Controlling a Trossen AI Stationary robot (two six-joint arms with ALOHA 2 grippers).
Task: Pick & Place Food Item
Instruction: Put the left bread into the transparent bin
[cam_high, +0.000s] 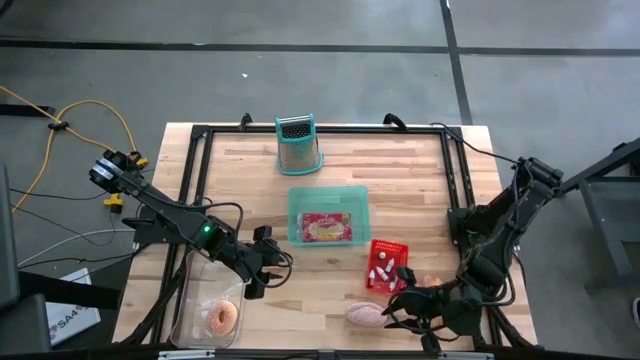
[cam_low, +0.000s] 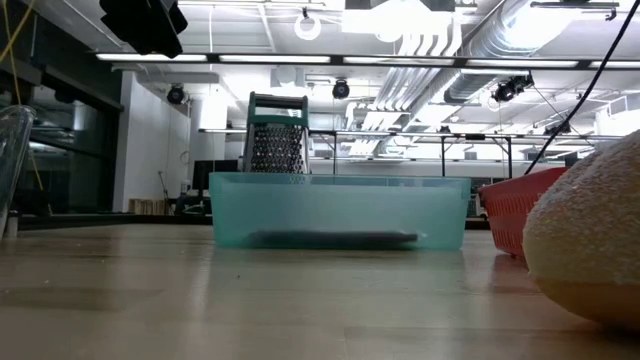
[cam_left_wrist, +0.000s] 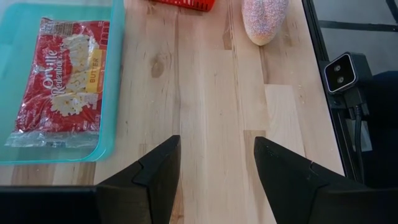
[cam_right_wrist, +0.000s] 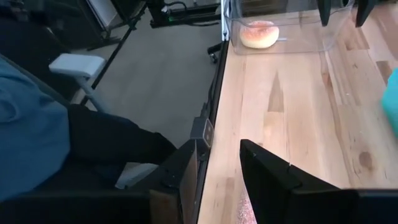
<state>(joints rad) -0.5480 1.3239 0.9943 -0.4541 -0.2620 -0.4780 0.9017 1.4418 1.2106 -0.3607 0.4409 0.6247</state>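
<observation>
Food items on the wooden table (cam_high: 330, 290), largest first: the popcorn bag (cam_high: 326, 228) in the teal bin (cam_high: 296, 205) at frame centre, the pink sprinkled bun (cam_high: 364, 314) at lower centre, the donut (cam_high: 221, 319) in the clear container (cam_high: 190, 300) at lower left. The left gripper (cam_high: 270, 262), fingers apart and empty, sits beside that container. The right gripper (cam_high: 400, 312), narrowly parted and empty, sits just right of the bun.

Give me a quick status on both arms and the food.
Left gripper open, empty, beside clear bin holding donut. Right gripper empty, jaws slightly apart, by pink pastry. Nothing blocking.

Matt wooden table (cam_high: 420, 190), translucent teal plastic tub (cam_high: 328, 194)
</observation>
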